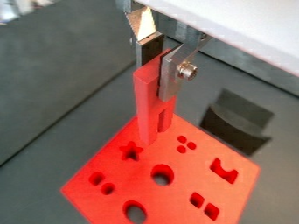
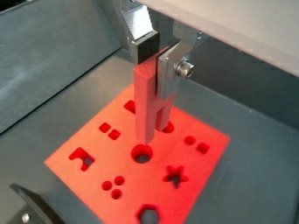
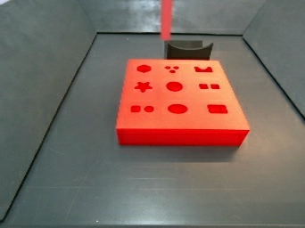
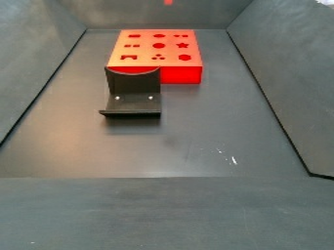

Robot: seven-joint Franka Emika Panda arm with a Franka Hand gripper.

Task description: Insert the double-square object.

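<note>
My gripper (image 1: 155,77) shows in both wrist views (image 2: 152,72), shut on the double-square object (image 1: 149,109), a long bright-red stick that hangs upright from the jaws (image 2: 147,105). It is held well above the flat red block with shaped holes (image 1: 176,188) (image 2: 100,157). In a side view only the stick's lower end (image 3: 168,20) shows, above the far edge of the block (image 3: 179,120). In a side view the block (image 4: 156,54) lies at the far end; the gripper is out of frame there.
The dark fixture stands just beyond the block (image 3: 186,48) and in front of it in a side view (image 4: 132,96). It shows in both wrist views (image 1: 239,118) (image 2: 41,210). Grey bin walls (image 3: 60,80) enclose the floor.
</note>
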